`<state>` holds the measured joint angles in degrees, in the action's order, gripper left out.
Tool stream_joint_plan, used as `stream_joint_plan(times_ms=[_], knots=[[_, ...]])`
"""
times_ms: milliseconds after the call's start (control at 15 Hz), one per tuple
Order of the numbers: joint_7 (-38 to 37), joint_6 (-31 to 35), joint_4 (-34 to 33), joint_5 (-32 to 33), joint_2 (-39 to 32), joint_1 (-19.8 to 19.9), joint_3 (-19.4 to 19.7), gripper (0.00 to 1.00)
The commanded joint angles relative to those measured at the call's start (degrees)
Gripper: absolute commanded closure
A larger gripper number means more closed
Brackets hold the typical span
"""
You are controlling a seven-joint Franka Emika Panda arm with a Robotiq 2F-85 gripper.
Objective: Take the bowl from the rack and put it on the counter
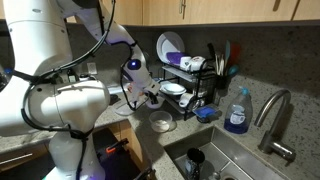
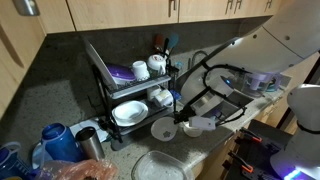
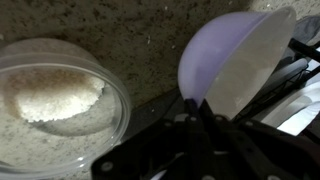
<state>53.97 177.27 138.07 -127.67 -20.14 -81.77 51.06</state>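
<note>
The black Robotiq gripper [image 3: 195, 108] is clenched on the rim of the small deep pale lavender and white bowl [image 3: 235, 55]. One dark finger [image 3: 188, 100] meets the rim edge in the wrist view; the opposing finger is hidden behind the bowl wall. The bowl is tilted on its side and is lavender outside and white inside. It sits at one o'clock from the gripper, clear of the speckled grey-brown granite-look counter [image 3: 150, 35] behind it. At nine o'clock from the gripper in that view, a clear round glass dish holding white grains [image 3: 55, 90] stands upright on the counter. In an exterior view the gripper [image 2: 192, 118] hangs low over the counter [image 2: 135, 146], with the held bowl [image 2: 196, 126] showing as a pale oblong at its tip and the glass dish [image 2: 163, 130] just below it. The black wire two-tier dish rack [image 2: 100, 75] stands at ten o'clock from the gripper. A wider white bowl [image 2: 128, 113] sits on its lower tier and white mugs [image 2: 140, 68] on its upper tier. In an exterior view the gripper [image 1: 150, 97] is between the rack [image 1: 197, 82] at two o'clock and the glass dish [image 1: 160, 122] at five o'clock. The held bowl shows as a pale shape there. A large upright white plate [image 1: 170, 47] stands at the rack's upper tier. A blue soap bottle [image 1: 237, 112] stands at three o'clock from the rack, near the steel faucet [image 1: 272, 115].
</note>
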Motion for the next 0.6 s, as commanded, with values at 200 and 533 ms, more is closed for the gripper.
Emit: stream_joint_plan(times_ms=[200,533], knots=[[6.9,-6.1,4.6,-6.8,1.3,-6.4,5.3,0.99],[14.1,-11.1,7.3,-14.8,-0.2,-11.1,11.0,0.99]])
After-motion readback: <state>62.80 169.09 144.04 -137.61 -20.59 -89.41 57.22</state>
